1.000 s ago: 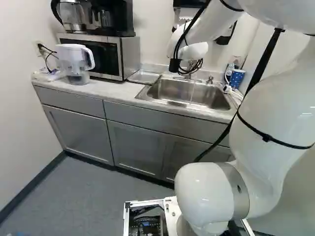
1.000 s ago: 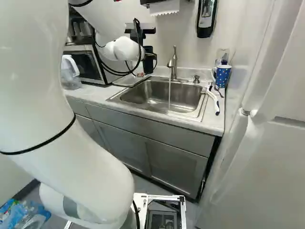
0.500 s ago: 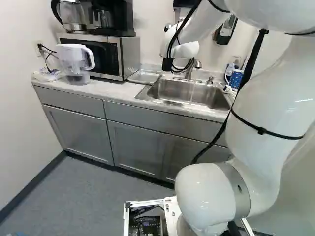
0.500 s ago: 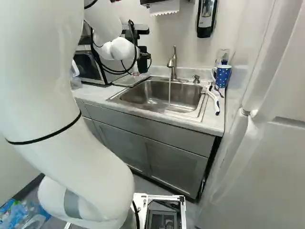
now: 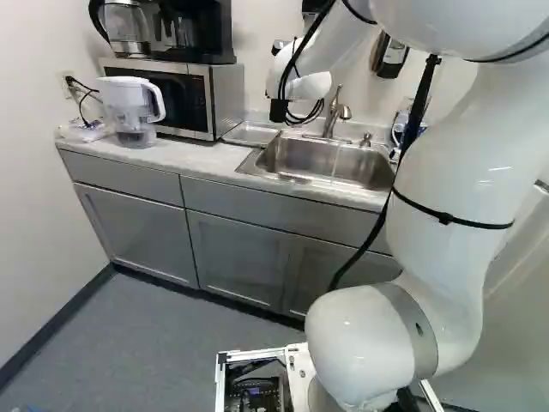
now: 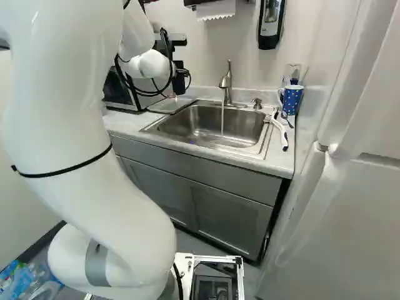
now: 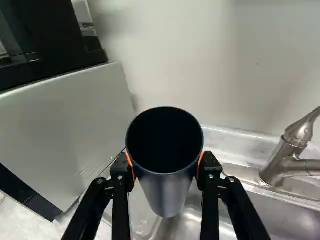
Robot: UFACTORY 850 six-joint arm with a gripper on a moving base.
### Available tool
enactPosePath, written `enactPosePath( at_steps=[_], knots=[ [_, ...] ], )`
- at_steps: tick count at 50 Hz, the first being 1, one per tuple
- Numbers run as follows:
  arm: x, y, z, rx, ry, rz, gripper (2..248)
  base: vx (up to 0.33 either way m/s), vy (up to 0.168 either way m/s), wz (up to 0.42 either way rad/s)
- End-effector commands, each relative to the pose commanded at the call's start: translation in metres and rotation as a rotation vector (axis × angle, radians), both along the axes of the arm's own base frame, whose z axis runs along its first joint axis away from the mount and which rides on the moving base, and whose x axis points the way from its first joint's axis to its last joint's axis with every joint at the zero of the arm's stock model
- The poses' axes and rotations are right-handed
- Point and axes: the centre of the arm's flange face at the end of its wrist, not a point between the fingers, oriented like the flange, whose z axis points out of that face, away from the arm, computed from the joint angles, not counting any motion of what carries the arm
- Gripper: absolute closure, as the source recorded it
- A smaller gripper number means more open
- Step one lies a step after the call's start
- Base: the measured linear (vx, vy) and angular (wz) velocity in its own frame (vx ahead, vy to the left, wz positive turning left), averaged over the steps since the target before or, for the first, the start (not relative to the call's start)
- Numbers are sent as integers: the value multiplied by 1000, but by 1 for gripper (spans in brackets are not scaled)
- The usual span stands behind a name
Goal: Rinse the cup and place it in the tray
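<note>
Hand [image 7: 166,164] is gripping cup [image 7: 166,192] by opposite sides, mouth up — likely keeping its base free for standing. Cup is hanging near tray [image 6: 167,105], away from water [image 6: 222,117] running from tap [image 6: 227,82] — rinse state not showing.

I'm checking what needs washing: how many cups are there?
2: a dark cup in the gripper, a blue dotted cup beside the sink. The clear thing behind it may be a third.

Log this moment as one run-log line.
gripper: shut on cup | cup: mouth up, near metal tray, contact unclear | faucet: water running into sink | release: not yet
</note>
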Motion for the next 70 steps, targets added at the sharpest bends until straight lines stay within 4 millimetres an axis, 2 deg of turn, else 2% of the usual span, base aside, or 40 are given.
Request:
enactPosePath(
  at_steps=[16, 46, 70],
  knots=[
    [23, 23, -4, 0, -1, 35, 124, 0, 0, 0],
    [77, 59, -41, -4, 34, 81, 124, 0, 0, 0],
    [81, 60, -65, -3, 27, 81, 124, 0, 0, 0]
  ],
)
